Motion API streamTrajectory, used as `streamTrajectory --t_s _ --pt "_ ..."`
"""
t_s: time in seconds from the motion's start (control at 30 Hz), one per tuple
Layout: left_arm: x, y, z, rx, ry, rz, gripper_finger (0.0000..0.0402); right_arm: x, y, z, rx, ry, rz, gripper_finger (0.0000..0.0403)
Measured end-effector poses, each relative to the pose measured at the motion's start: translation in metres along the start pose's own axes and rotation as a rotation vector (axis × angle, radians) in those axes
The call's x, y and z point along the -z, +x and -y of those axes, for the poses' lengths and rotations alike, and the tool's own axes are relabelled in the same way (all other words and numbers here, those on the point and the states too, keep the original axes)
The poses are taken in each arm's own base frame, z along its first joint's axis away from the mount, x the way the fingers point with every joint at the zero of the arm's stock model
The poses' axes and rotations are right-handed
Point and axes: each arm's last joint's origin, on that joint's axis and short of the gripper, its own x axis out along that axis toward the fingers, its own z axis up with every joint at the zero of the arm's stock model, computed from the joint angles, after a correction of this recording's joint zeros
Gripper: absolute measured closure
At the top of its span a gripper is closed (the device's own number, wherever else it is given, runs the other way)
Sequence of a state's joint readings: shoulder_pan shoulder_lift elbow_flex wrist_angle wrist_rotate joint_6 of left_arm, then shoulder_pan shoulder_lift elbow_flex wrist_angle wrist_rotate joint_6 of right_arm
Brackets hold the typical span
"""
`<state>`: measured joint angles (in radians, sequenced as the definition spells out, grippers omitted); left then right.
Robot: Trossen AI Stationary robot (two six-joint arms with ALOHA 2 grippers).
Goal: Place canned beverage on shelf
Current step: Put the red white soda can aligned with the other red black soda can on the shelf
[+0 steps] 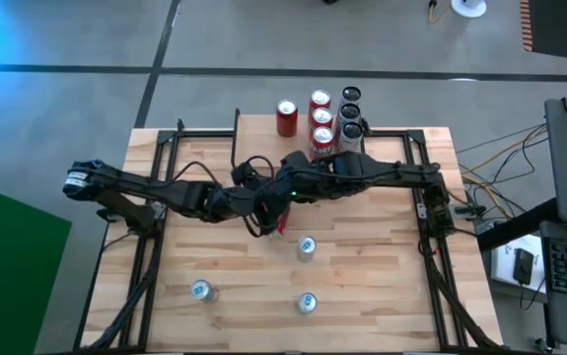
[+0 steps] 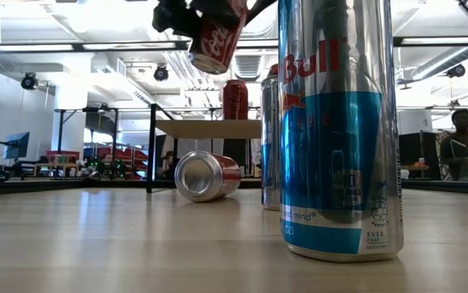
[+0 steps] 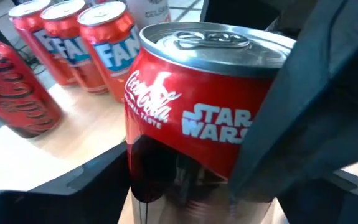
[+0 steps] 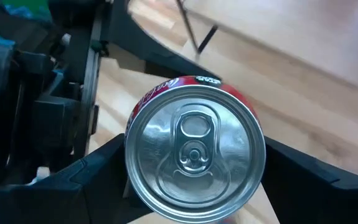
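Observation:
A red Coca-Cola can (image 3: 191,118) is in the air over the middle of the table, tilted in the low view (image 2: 217,32). The arms hide it in the high view. My left gripper (image 1: 266,204) and my right gripper (image 1: 289,187) meet there, and both are shut on it. The shelf (image 2: 209,128) stands at the far side on thin black legs. On it stand a red Coke can (image 1: 286,116), three orange Fanta cans (image 1: 321,118) and three dark-topped cans (image 1: 350,112). My left gripper pinches the can's lower wall (image 3: 135,168) between its two fingers, coming level from the table's left. The can is clear of the table with its top up. My right gripper comes from above, pointing down. Its fingers (image 4: 98,165) meet the can's wall just below the top rim (image 4: 129,155) on two opposite sides.
Another red can (image 2: 205,175) lies on its side on the table below the arms, with a sliver in the high view (image 1: 281,225). Three blue Red Bull cans stand on the near half (image 1: 306,247) (image 1: 201,290) (image 1: 306,302). A person (image 2: 461,150) is in the room behind.

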<state>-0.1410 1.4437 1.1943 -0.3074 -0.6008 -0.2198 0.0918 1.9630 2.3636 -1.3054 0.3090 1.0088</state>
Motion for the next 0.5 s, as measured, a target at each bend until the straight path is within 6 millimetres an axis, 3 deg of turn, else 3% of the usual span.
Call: streamTrajectory --t_s 0.2,0.5 --pt "0.003 -0.006 -0.005 0.016 0.025 -0.015 0.0108 0.002 0.001 0.004 -0.054 0.031 0.018 0.0101" --pt "-0.004 -0.009 -0.013 0.009 0.008 0.019 0.0105 -0.004 -0.015 0.009 -0.039 0.024 0.106 0.0082"
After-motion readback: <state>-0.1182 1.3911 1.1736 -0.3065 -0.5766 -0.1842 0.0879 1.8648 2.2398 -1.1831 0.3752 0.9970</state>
